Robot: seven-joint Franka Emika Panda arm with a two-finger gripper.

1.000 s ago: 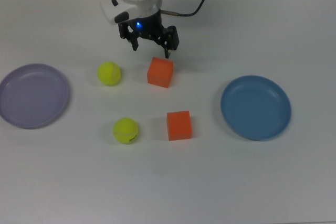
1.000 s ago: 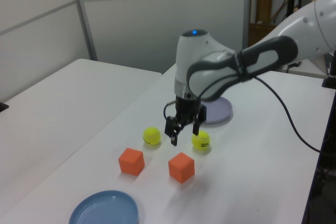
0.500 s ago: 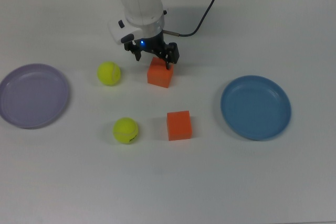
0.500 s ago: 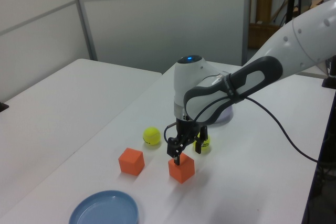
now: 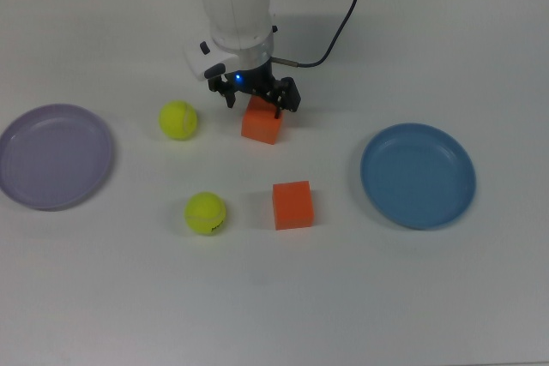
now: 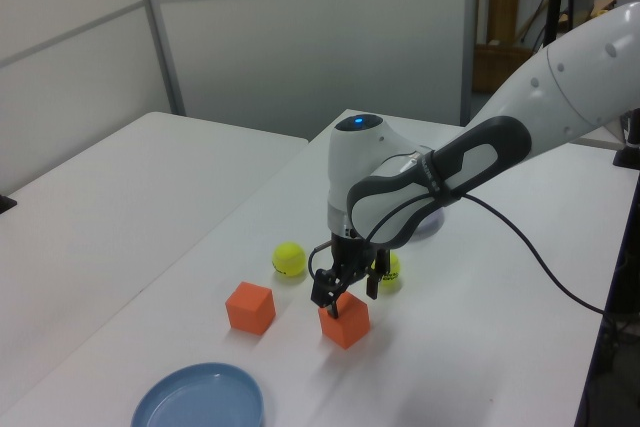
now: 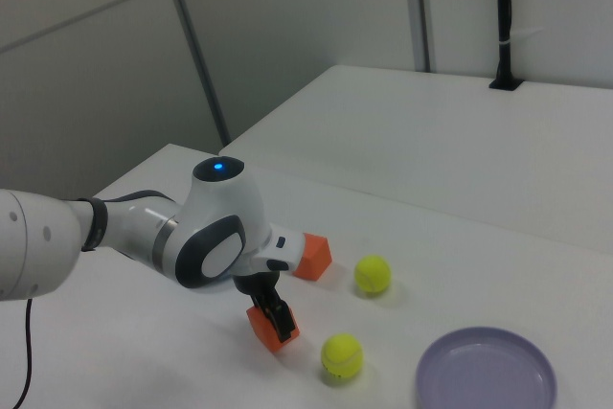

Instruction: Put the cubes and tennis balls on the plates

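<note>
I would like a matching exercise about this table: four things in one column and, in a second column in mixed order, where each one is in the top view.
Things:
1. lavender plate
2. blue plate
3. gripper
4. free orange cube

Places in the top view:
A. at the right side of the table
B. at the other orange cube, near the top of the table
C. at the far left edge
D. in the middle, to the right of the lower tennis ball

Pairs: 1-C, 2-A, 3-B, 4-D
</note>
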